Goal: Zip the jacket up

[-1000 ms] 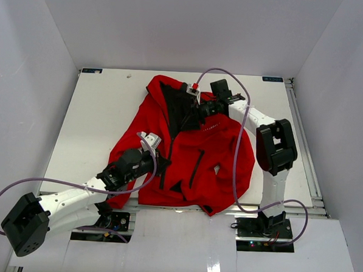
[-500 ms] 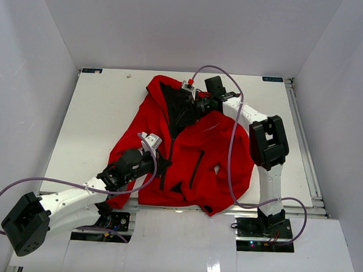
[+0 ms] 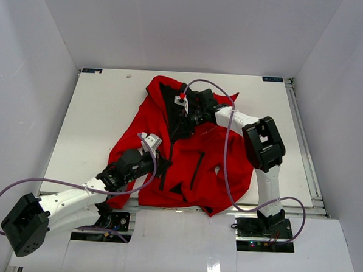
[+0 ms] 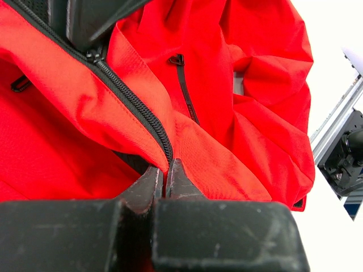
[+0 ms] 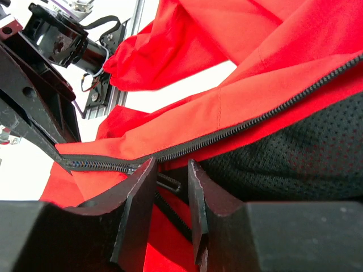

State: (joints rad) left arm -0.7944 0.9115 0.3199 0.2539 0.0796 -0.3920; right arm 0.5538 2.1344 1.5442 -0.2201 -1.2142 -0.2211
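The red jacket lies flat on the white table, in the middle and a bit to the right. Its front faces up. Its long way runs from the near edge of the table to the far edge. The neck end points far away and leans a little to the left. The bottom edge is close to the robot.

The dark zipper runs the same way, up the middle of the jacket. Near the top the front is open and the black inside shows.

The left hand is partway down the zipper. It is clenched tight on the jacket, right on the zipper.

The right hand is up by the open part, low over the jacket. Its fingers are a little apart. A small dark zipper piece sits between them, and a gap shows beside it, so the hand is not squeezing it.
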